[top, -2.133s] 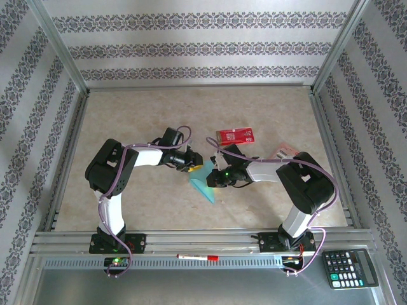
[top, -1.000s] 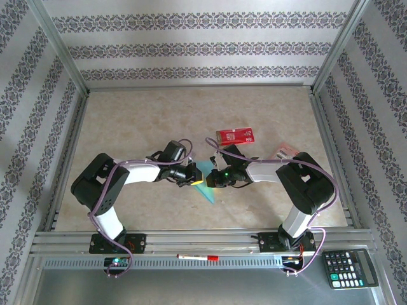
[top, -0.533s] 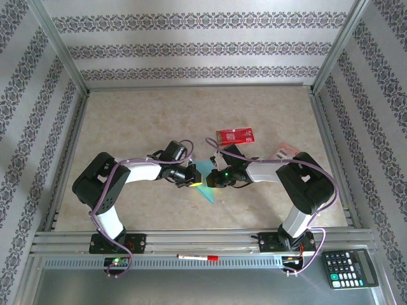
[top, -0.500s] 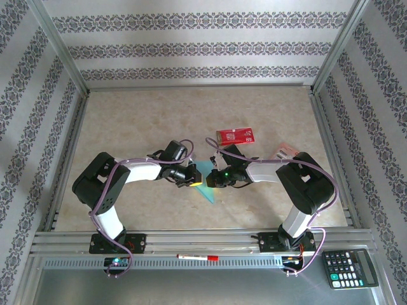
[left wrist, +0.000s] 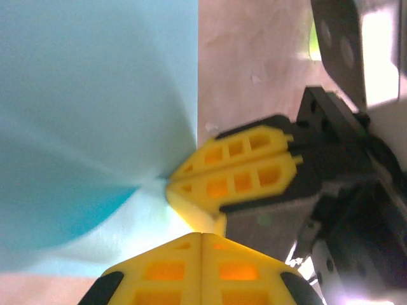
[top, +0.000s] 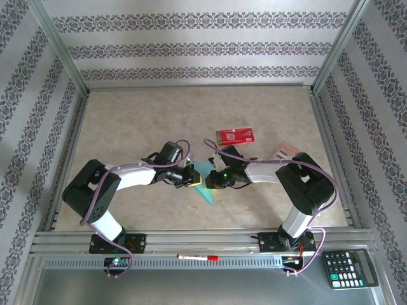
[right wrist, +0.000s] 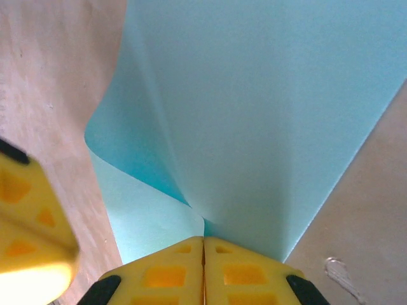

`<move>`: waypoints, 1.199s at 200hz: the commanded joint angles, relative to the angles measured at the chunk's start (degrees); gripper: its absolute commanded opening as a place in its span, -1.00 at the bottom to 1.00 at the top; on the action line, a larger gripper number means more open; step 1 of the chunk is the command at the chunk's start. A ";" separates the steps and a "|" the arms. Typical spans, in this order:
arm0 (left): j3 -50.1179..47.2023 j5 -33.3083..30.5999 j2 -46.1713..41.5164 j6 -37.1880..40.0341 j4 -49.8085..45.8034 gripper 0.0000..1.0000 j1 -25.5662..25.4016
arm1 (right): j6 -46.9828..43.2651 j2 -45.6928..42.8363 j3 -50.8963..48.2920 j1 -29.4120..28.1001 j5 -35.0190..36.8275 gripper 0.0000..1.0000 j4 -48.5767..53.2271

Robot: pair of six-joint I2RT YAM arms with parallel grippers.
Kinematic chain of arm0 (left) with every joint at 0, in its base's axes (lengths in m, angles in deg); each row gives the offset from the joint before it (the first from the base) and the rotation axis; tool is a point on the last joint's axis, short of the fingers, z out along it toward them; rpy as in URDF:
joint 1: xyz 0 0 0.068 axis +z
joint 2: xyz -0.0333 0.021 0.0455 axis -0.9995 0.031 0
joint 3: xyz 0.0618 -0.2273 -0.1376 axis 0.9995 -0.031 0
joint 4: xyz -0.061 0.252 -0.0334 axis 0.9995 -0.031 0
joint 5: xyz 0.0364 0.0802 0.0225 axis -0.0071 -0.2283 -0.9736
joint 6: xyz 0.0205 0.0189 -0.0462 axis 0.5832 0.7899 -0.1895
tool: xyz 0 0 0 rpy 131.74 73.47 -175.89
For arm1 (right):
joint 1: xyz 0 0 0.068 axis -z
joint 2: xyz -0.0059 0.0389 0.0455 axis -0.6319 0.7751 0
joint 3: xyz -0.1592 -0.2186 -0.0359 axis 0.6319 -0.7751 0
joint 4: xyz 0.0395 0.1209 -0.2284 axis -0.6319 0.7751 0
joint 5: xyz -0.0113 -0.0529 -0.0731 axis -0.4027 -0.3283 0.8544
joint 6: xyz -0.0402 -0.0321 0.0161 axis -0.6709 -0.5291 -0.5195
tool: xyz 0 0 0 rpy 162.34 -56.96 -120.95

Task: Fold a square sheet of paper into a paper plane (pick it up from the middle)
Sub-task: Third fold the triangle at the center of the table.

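The light-blue sheet of paper (top: 205, 185) lies folded over near the table's middle, with a pointed tip toward the near edge. My right gripper (top: 212, 180) is shut on it: in the right wrist view two curved layers of the sheet (right wrist: 254, 108) run out from between the closed yellow fingertips (right wrist: 203, 240). My left gripper (top: 193, 180) is shut, facing the right one from the left. Its closed tips (left wrist: 202, 235) sit at the edge of the sheet (left wrist: 95, 121), just short of the right gripper's fingers (left wrist: 235, 168). Whether paper lies between the left jaws is not visible.
A red packet (top: 234, 135) lies just behind the grippers and a pink-and-white packet (top: 285, 152) is at the right arm's elbow. A red pen (top: 197, 257) rests on the front rail and a calculator (top: 349, 268) sits off the table's front right corner.
The left gripper came toward the near side, to the sheet's left edge. Over the last second the left arm's elbow sank lower and further left. The right arm and sheet stayed put.
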 commanded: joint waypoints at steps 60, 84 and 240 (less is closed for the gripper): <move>-10.85 -1.33 -7.51 -8.04 10.63 -0.93 -3.60 | 7.94 1.58 0.98 -3.34 7.11 -0.84 0.27; -11.53 -1.79 -9.50 -8.30 9.45 -0.94 -2.19 | 9.16 3.19 3.04 -3.66 9.30 -0.85 0.00; -6.06 -2.52 0.83 -6.95 13.33 -0.95 -1.71 | 9.17 8.70 8.58 -3.17 9.21 -0.85 -0.48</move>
